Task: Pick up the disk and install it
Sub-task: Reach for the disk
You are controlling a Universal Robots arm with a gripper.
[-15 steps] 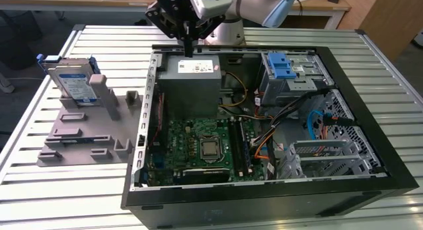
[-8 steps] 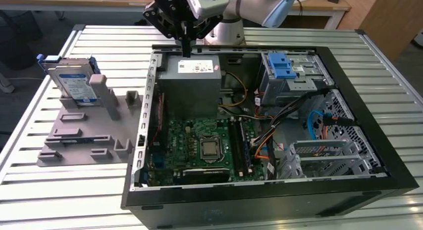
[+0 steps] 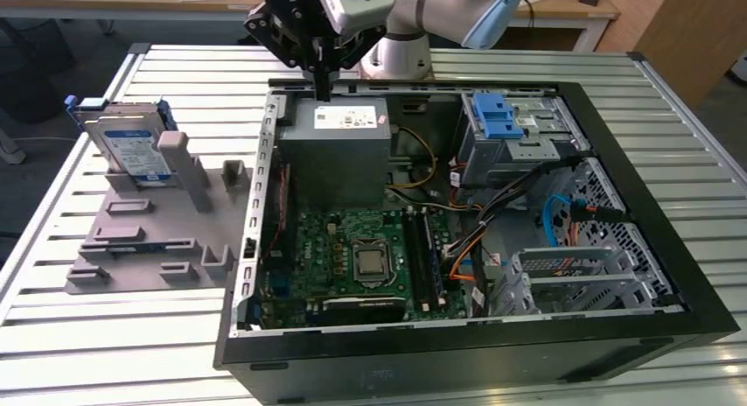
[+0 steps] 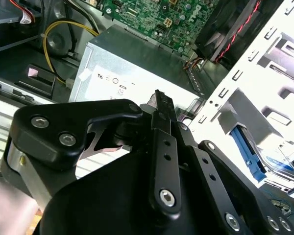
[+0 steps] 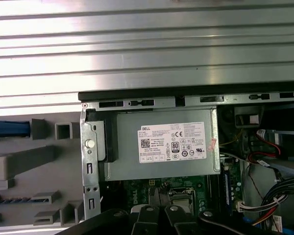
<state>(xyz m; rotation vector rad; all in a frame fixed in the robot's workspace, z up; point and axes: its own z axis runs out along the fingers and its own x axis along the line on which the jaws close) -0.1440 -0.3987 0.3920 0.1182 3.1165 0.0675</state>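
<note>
Exterior view: my gripper [image 3: 318,93] hovers above power supply [image 3: 338,152], fingers pressed together, holding nothing. Disk [image 3: 126,148] stands upright in grey rack [image 3: 140,248] outside case, probably so edges stay graspable.

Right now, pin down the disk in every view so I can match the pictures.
Exterior view: the disk stands on edge on the grey fixture, at the exterior view's left of the computer case.
Second wrist view: the disk sits outside the case wall.
First wrist view: its blue frame, on the fixture.
Shared landmark: the stickered power supply.
</note>
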